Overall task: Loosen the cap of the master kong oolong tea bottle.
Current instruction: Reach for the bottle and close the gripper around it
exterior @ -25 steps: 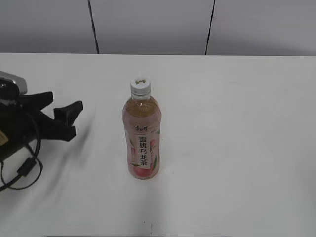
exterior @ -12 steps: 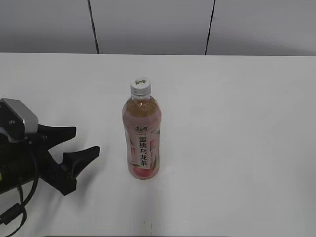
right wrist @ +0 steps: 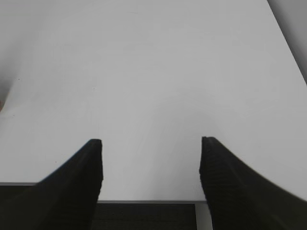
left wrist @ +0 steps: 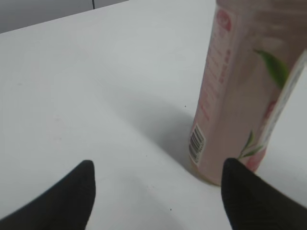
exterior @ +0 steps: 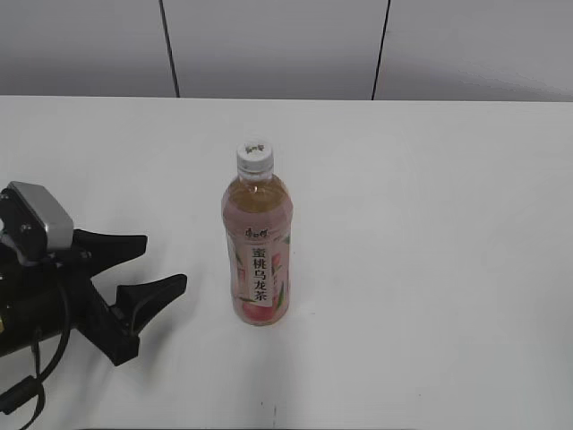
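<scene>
The master kong oolong tea bottle [exterior: 257, 253] stands upright mid-table, pink-and-white label facing me, its white cap [exterior: 254, 156] screwed on top. My left gripper [exterior: 164, 262] is open and empty, low over the table to the left of the bottle, jaws pointing toward it with a gap between. In the left wrist view the bottle's lower body [left wrist: 242, 91] fills the right side, just beyond my open left gripper [left wrist: 158, 167]; the cap is out of that view. My right gripper [right wrist: 151, 143] is open and empty over bare table, and does not show in the exterior view.
The white table [exterior: 430, 224] runs back to a grey panelled wall [exterior: 269, 45]. A black cable [exterior: 27, 385] hangs by the left arm. The table's near edge [right wrist: 144, 203] lies under the right gripper.
My left gripper has swung down and to the right, from the far left edge toward the bottle's lower half. The bottle has not moved.
</scene>
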